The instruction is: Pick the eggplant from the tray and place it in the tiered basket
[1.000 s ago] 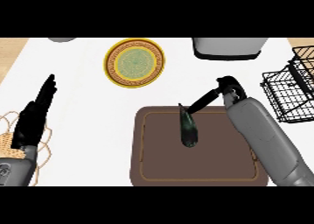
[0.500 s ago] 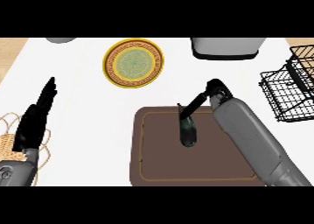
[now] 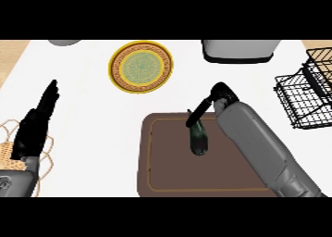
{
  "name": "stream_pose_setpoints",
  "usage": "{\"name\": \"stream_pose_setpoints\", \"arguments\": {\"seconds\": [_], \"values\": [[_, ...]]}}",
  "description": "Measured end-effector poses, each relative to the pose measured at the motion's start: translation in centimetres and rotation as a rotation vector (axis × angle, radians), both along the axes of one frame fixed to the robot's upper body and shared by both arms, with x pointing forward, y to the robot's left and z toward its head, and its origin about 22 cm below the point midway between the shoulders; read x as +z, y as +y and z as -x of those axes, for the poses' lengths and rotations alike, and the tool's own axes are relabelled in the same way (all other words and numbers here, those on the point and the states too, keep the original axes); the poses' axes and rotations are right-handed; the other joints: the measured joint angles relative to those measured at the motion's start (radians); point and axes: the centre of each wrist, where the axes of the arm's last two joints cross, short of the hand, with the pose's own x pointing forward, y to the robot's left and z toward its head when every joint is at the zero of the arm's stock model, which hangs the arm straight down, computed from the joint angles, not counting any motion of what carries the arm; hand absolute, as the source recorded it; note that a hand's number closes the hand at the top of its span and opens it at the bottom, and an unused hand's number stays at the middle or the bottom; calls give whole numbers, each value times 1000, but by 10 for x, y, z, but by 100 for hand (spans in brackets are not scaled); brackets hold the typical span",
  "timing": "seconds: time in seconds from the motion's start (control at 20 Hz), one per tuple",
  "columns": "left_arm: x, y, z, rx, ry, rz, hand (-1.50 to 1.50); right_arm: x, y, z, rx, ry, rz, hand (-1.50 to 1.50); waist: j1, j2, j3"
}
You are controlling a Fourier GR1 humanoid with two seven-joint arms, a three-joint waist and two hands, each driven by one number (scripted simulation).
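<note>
Lying lengthwise on the tray (image 3: 161, 178), the eggplant (image 3: 198, 140) looks smooth, likely slippery, best grasped mid-body; the right hand (image 3: 211, 103), fingers straight, touches its 12 o'clock stem, holding nothing.

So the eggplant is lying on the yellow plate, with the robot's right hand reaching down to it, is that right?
Not quite. The head view shows the eggplant lying on the brown tray, not on the yellow plate, which sits farther back on the counter. The rest holds: the right hand is reaching down to the eggplant's upper end.
</note>
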Motion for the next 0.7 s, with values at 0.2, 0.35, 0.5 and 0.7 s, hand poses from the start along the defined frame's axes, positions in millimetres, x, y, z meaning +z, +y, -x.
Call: {"name": "stream_pose_setpoints", "arguments": {"seconds": [0.2,0.35,0.5,0.7], "values": [[-5,1,-1,-1,3,-1,0,-7,9,0,3,23,4,-150,-1,2,0],[-2,4,-2,-1,1,-1,0,-14,11,2,-3,45,-1,-150,-2,1,0],[1,3,0,-5,2,2,0,-22,12,5,-12,63,-2,-150,0,1,0],[1,-1,1,-1,0,0,0,-30,15,7,-20,76,-2,-150,1,2,0]]}}
